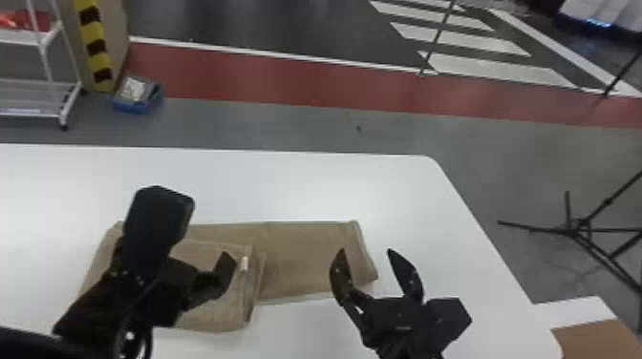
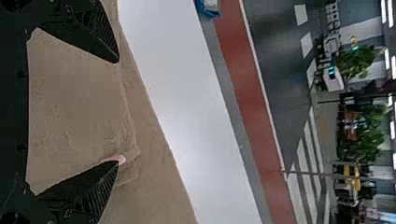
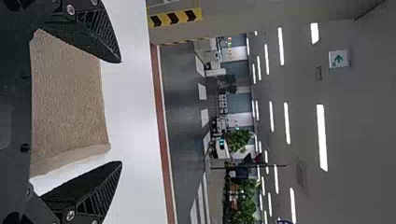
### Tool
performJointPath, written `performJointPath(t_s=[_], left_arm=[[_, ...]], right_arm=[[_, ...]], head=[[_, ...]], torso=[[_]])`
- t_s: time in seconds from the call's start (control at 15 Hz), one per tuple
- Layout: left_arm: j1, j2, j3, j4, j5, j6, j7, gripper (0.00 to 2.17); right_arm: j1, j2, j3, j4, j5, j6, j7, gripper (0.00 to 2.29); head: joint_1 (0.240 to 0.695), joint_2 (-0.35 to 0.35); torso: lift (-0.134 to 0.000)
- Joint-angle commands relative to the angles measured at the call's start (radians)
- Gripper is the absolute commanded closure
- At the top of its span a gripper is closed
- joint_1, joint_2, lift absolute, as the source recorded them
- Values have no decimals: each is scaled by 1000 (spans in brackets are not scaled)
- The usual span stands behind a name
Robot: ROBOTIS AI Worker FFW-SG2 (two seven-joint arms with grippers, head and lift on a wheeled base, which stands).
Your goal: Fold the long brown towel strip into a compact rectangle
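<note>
"Head view: what am I looking at?"

"A long brown towel strip (image 1: 305,262), partly folded, lies across a white table (image 1: 382,186). Layers sit stacked at the robot's left; a flatter run reaches right. The stack, I'd judge, is the base, and that tail the part left to bring over."

"And the right gripper (image 1: 366,250)?"

"Poised at the tail's end, fingers parted, its arm in from the bottom edge and aimed forward. Placed there, it seems, to take the hem (image 1: 365,250) and carry it toward the stack. The other arm slants in from the lower left, its wrist above the layers."

"Left wrist view?"

"The left gripper (image 2: 117,112) spreads its fingers wide over the folded layers, pinching nothing. One tip appears beside a pale tag (image 2: 116,159); whether it touches, I can't tell. It is well placed, to my eye, to steady the pile while the tail comes across."

"Right wrist view?"

"Fingers wide there too, the towel's end framed between them, ungripped. They likely need to get lower before closing, or they could miss the cloth."
</note>
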Motion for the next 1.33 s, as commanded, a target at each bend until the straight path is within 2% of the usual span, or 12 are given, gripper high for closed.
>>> performJointPath(t_s=[0.0, 0.13, 0.2, 0.53, 0.67, 0.87, 1.27], left_arm=[[92, -4, 194, 4, 90, -271, -17, 29], [141, -4, 320, 49, 187, -486, -23, 29], [158, -4, 364, 75, 218, -559, -25, 29], [245, -4, 504, 161, 336, -783, -98, 33], [248, -4, 525, 204, 379, -851, -117, 43], [248, -4, 542, 253, 409, -934, -126, 43], [248, -4, 550, 288, 417, -937, -134, 73]], right_arm=[[-15, 7, 65, 7, 46, 17, 0, 110], [-27, 13, 111, 15, 84, 51, 1, 113], [-34, 21, 127, 15, 106, 75, 1, 113], [-109, 27, 216, 74, 159, 195, 3, 151], [-133, 27, 228, 104, 161, 235, 7, 178], [-159, 29, 231, 156, 172, 235, 10, 184], [-202, 29, 255, 199, 179, 241, 38, 286]], head=[[695, -230], [695, -148], [695, -62], [695, 113], [695, 150], [695, 194], [695, 223]], torso=[[-110], [-110], [-110], [-110], [-110], [-110], [-110]])
